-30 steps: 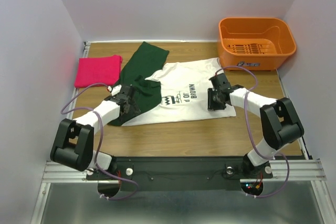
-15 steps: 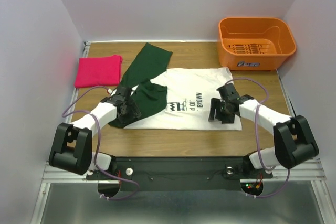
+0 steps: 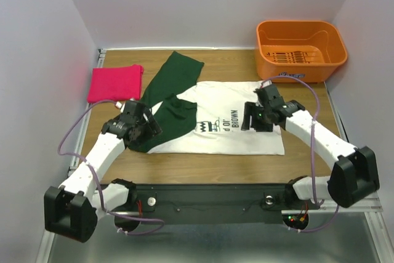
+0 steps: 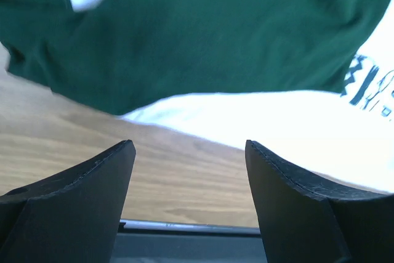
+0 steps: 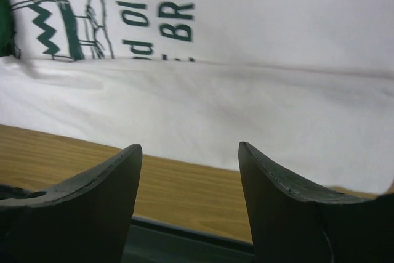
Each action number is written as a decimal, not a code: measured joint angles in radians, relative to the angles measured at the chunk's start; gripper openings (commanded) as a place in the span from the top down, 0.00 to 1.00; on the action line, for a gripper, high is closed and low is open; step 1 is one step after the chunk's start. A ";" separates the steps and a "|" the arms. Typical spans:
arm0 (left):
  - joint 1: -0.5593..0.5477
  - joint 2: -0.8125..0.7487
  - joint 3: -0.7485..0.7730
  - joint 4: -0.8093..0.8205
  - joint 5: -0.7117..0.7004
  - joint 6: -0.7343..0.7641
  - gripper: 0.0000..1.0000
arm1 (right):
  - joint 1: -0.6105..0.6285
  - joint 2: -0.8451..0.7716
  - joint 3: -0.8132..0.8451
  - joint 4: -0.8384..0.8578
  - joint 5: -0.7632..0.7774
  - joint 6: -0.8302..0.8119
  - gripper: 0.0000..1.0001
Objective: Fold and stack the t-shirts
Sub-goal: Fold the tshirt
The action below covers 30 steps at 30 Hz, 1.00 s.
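Observation:
The white t-shirt (image 3: pixel 237 129) with green sleeves and black print lies folded in half across the table's middle; one green sleeve (image 3: pixel 172 78) stretches to the back left, another is folded over its left part. It shows in the left wrist view (image 4: pixel 203 35) and the right wrist view (image 5: pixel 246 60). The pink-red t-shirt (image 3: pixel 115 83) lies folded at the back left. My left gripper (image 3: pixel 146 126) is open and empty above the shirt's left green part. My right gripper (image 3: pixel 250 118) is open and empty above the shirt's right half.
An orange plastic basket (image 3: pixel 301 49) stands at the back right corner. Bare wooden table (image 3: pixel 203 164) runs along the near edge in front of the shirt. White walls close in the left, back and right sides.
Both grippers pulled the white shirt toward the near edge and folded it, then let go. Both arms have now lifted and drawn back a little; the shirt lies flat.

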State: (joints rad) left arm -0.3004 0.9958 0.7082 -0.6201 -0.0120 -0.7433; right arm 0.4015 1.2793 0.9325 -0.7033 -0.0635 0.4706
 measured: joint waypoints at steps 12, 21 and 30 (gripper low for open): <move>0.034 0.232 0.263 0.109 -0.237 0.148 0.19 | 0.443 0.484 0.409 0.108 0.079 -0.087 0.33; 0.198 0.032 0.132 0.265 -0.429 0.242 0.18 | 0.628 0.805 0.735 0.161 0.137 -0.258 0.33; 0.197 -0.208 -0.048 0.386 -0.522 0.264 0.18 | 0.626 0.934 0.805 0.166 0.161 -0.357 0.32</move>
State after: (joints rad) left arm -0.1032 0.7883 0.6598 -0.2340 -0.5339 -0.4789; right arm 1.0271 2.2131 1.7370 -0.5377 0.0978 0.1139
